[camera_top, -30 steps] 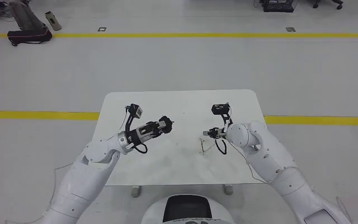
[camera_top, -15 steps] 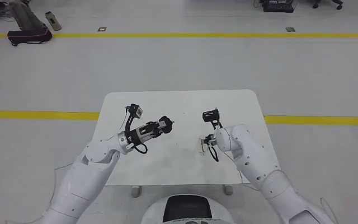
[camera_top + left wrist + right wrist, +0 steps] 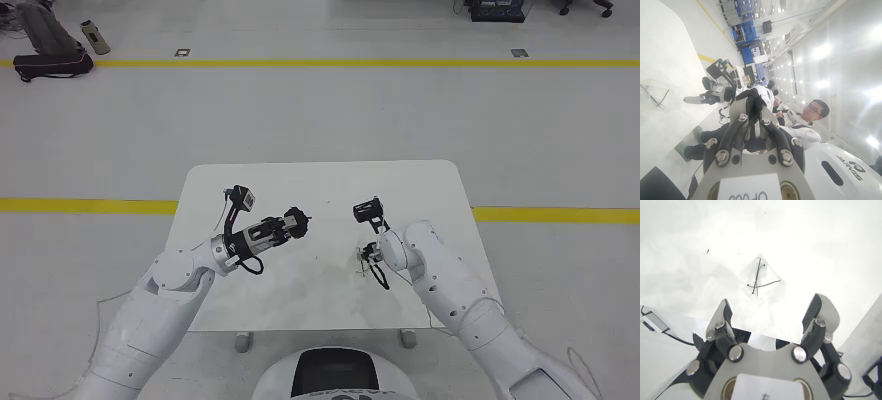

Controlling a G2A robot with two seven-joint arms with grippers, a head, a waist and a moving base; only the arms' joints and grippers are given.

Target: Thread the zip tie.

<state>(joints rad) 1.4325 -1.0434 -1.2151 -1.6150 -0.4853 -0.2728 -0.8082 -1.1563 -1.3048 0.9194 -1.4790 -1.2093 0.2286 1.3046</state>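
On the white table [image 3: 250, 190], a bit to the right of the middle and closer to the robot's side, sits a small clear square tray [image 3: 759, 302]. Inside it lie thin black plastic zip ties [image 3: 755, 286]. They are loose strips that cross over each other. I cannot tell for sure how many there are.

The right gripper [image 3: 771, 301] hangs in the air near the tray and does not touch it. Its two fingers are spread wide apart. The ribbed black pads [image 3: 811, 309] face each other with nothing held between them. In the right wrist view, the tray and the ties lie on the table past the fingertips.

The left gripper [image 3: 753, 94] is up in the air over the left half of the table, well apart from the tray. It points sideways toward the right arm. Its fingers are pressed together at the tips. The spot between them is dark, so I cannot tell if they pinch anything.

Around the table is a pale floor with yellow lines [image 3: 90, 205] painted across it. A black bag [image 3: 50, 60] lies far off on the floor. A small gray box with a cable [image 3: 654, 323] lies on the floor by the table's edge.
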